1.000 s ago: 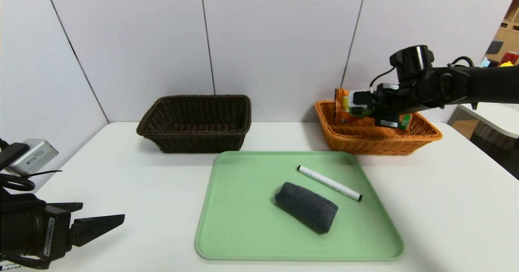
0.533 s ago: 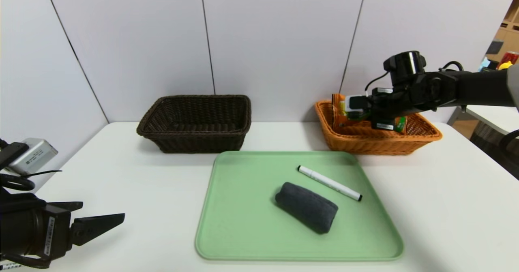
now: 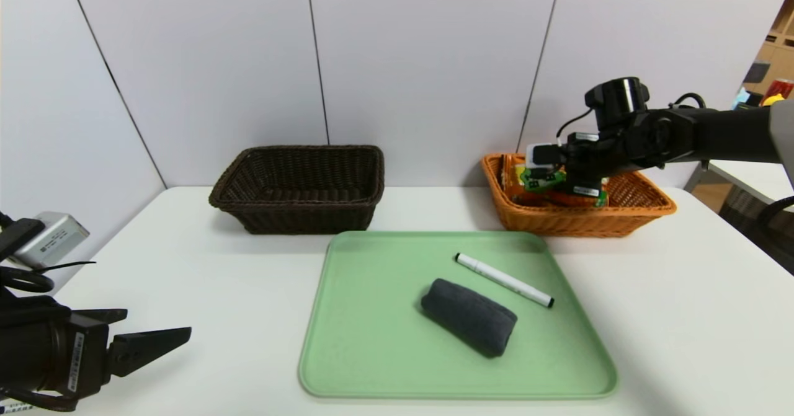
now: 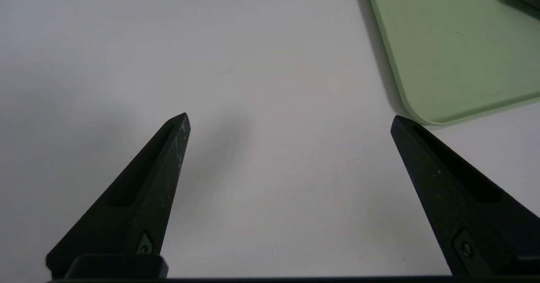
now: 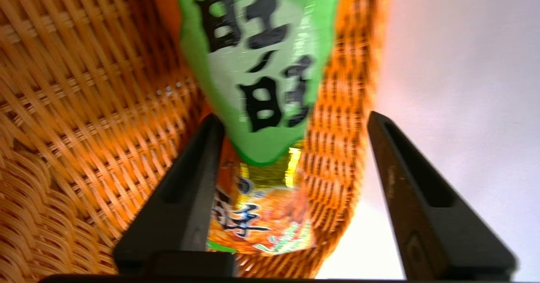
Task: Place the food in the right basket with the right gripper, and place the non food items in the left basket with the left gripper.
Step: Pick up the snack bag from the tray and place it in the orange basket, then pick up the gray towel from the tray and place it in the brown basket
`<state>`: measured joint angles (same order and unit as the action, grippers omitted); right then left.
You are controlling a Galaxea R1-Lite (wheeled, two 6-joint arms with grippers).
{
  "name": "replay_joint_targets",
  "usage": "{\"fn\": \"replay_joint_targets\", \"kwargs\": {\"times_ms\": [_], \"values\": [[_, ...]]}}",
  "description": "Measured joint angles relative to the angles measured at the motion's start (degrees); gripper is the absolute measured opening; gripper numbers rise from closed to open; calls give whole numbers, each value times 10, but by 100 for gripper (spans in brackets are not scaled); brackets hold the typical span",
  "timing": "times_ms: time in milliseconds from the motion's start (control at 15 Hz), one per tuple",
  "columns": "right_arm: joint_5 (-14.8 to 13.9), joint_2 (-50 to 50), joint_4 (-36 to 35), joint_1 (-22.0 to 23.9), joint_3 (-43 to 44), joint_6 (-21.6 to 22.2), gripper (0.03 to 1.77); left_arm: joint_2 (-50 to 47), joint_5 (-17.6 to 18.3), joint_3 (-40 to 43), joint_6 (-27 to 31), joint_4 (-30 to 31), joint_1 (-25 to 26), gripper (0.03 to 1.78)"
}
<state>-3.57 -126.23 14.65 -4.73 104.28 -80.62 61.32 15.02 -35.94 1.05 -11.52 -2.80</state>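
The food, an orange snack bag [image 3: 515, 186] with a green label, lies tilted inside the right basket [image 3: 657, 205], the orange-tan one. My right gripper [image 3: 546, 171] hangs over that basket, open. In the right wrist view the bag [image 5: 261, 63] sits between the spread jaws of the right gripper [image 5: 294, 116], touching one of them at most, with the basket wall [image 5: 84, 84] behind. The dark grey rolled cloth [image 3: 469, 315] and white marker [image 3: 504, 279] lie on the green tray [image 3: 372, 341]. The dark brown left basket [image 3: 298, 214] holds nothing. My left gripper [image 3: 158, 323] [image 4: 289, 117] is open, low at the near left.
The tray sits mid-table in front of both baskets, and its corner [image 4: 455, 42] shows in the left wrist view. White wall panels stand right behind the baskets. Bare white tabletop lies between my left gripper and the tray.
My right gripper went from shut on the snack bag to open. The bag dropped from upright above the rim to lower inside the orange basket. The left arm stayed still.
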Motion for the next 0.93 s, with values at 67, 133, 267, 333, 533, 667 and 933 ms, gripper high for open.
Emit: {"fn": "replay_joint_targets", "kwargs": {"times_ms": [67,133,267,333,533,667,933], "values": [[9,2,13,0,7,3,126,0,0,0,0,0,0,169],[12,6,32,0,15,8,132,0,0,0,0,0,0,169],[18,17,83,0,37,20,140,0,0,0,0,0,0,169],[24,23,103,0,49,26,144,0,0,0,0,0,0,169],[26,48,138,0,67,44,153,-2,0,0,0,0,0,169],[26,75,162,-3,70,63,157,-4,1,0,0,0,0,169],[23,139,212,-36,69,163,163,-4,0,-3,0,1,0,169]]}}
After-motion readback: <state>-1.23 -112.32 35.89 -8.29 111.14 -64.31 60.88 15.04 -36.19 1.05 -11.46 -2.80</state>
